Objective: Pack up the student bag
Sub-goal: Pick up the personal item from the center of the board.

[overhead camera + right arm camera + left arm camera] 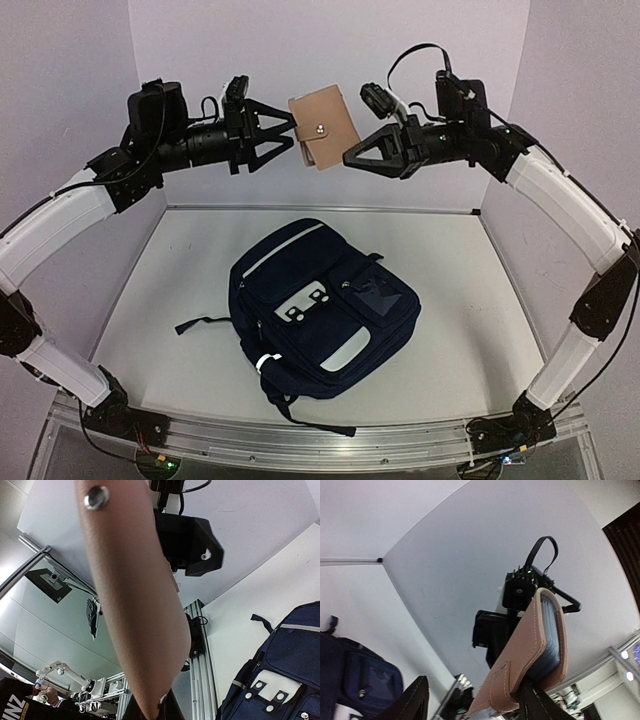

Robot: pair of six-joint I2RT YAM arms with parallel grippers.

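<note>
The student bag (320,300), dark navy with white piping and a white patch, lies flat in the middle of the table. It also shows in the left wrist view (350,675) and the right wrist view (285,670). A tan leather wallet (323,128) with a metal snap hangs high above the table between both arms. My right gripper (348,157) is shut on its lower edge (157,707). My left gripper (292,133) is open, its fingers wide apart (475,696). One finger rests against the wallet (530,650). The wallet fills the middle of the right wrist view (130,590).
The bag's black straps (200,325) trail to the left and toward the front edge. Walls close the table at the back and sides. An aluminium rail (320,435) runs along the near edge by the arm bases. Bare table (470,300) lies around the bag.
</note>
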